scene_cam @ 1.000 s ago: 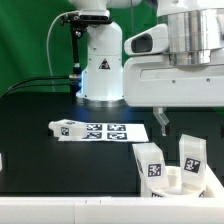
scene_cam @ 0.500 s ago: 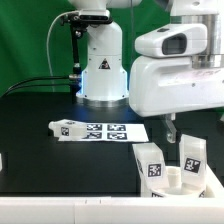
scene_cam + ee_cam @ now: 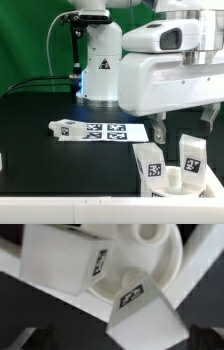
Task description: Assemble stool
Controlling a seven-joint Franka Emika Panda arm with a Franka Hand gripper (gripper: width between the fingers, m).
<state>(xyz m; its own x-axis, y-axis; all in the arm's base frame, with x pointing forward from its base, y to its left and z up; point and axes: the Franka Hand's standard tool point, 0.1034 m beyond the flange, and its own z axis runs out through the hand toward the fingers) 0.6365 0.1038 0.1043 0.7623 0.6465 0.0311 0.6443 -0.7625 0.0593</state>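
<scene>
hand (image 3: 185,127) fingers apart, empty, above two stool legs (image 3: 151,161) off the marker board's (image 3: 105,130) exterior-view right end; legs upright, long axis vertical, against round seat (image 3: 165,258).

On the desk (image 3: 40,110), we find the marker board (image 3: 100,131) lying in front of the arm's base (image 3: 100,72). Toward the exterior view's right, nearer the camera, two stool legs (image 3: 150,162) stand side by side by the seat disc (image 3: 170,263).
</scene>
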